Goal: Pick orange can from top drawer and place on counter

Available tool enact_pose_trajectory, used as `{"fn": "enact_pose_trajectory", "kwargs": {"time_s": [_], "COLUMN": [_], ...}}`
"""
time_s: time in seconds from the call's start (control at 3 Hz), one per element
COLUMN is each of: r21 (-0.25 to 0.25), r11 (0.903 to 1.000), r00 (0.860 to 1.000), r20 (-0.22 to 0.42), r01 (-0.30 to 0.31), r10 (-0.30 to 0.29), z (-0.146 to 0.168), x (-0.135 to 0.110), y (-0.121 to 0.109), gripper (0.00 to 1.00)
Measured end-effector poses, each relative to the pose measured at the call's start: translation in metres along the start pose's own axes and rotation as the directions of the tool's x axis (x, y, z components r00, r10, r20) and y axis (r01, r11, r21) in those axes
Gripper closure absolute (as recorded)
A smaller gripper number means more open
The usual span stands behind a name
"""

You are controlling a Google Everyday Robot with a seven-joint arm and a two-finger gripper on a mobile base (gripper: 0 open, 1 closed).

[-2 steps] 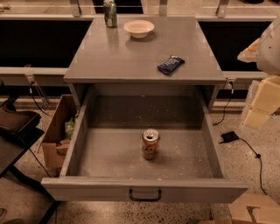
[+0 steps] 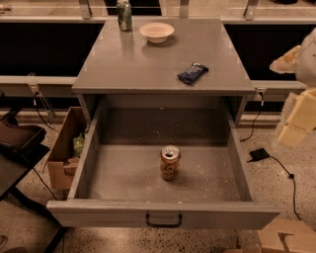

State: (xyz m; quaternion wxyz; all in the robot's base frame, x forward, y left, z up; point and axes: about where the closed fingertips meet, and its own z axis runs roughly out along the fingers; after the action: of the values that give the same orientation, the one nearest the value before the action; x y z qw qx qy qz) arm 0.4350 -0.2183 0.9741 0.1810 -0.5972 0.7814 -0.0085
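The orange can stands upright on the speckled floor of the open top drawer, near its middle and a little towards the front. The drawer is pulled fully out, with its dark handle at front centre. The counter is the flat grey cabinet top behind and above the drawer. My gripper shows as cream-coloured parts at the right edge of the camera view, outside the drawer's right wall and well apart from the can. It holds nothing that I can see.
On the counter stand a green can at the back left, a white bowl at the back centre and a dark blue snack packet at the front right. A cardboard box sits on the floor left of the drawer. A black cable and plug lie on the floor to the right.
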Motion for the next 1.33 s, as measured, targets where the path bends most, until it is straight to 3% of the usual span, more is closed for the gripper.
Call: {"fn": "enact_pose_trajectory", "kwargs": {"time_s": [0.33,0.67,1.0,1.33], "r21": [-0.069,-0.151,-0.21,-0.256], "r11": [0.996,0.9856,0.9721,0.9574], "r00": [0.98,0.883,0.732,0.58], "r20": [0.186,0.449,0.645,0.763], "r01": [-0.057,-0.077,-0.103,-0.134], "r10": [0.069,0.138,0.218,0.285], "z": [0.046,0.107,0.137,0.149], "x": [0.014,-0.01,-0.047,-0.094], "y": [0.005,0.011,0.017,0.024], "gripper": [0.0,0.0,0.0,0.0]}}
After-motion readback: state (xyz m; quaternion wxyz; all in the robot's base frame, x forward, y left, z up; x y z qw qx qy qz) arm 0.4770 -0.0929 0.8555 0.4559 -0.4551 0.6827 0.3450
